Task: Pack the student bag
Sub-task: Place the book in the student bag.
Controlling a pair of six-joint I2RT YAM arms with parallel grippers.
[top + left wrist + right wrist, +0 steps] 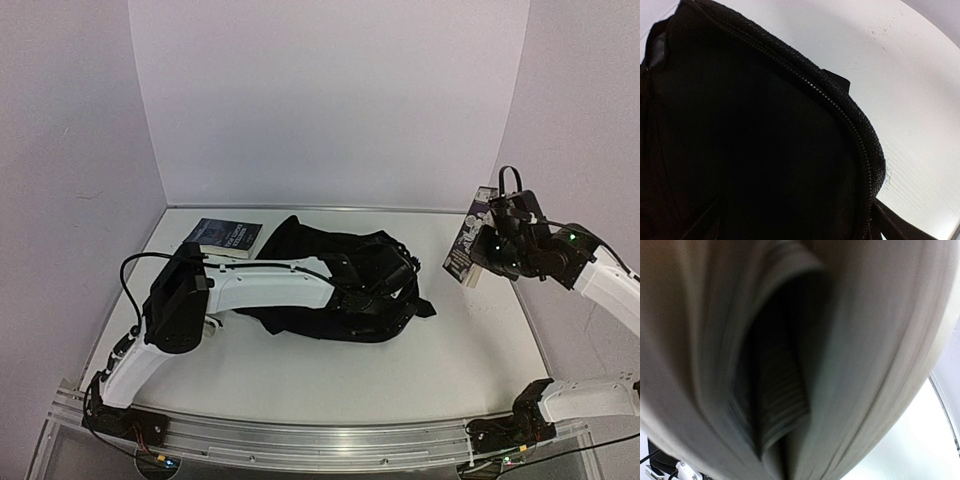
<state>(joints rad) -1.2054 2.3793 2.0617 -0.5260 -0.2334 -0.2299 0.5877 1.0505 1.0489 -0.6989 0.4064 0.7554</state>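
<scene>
The student bag [380, 320], a big black fabric backpack, lies crumpled in the middle of the white table. My left gripper [366, 281] reaches into its folds, and its fingers are hidden. The left wrist view shows black bag fabric [765, 150], a curved zipper line [840, 110] and white table. My right gripper [484, 250] is raised at the right and shut on a dark-covered book [462, 248], which it holds upright in the air. The right wrist view is filled by the book's blurred, fanned pages [790, 365].
A second dark book [225, 237] lies flat at the back left, beside the bag. White walls close off the back and sides. A metal rail [320, 440] runs along the near edge. Bare table [470, 340] lies right of the bag.
</scene>
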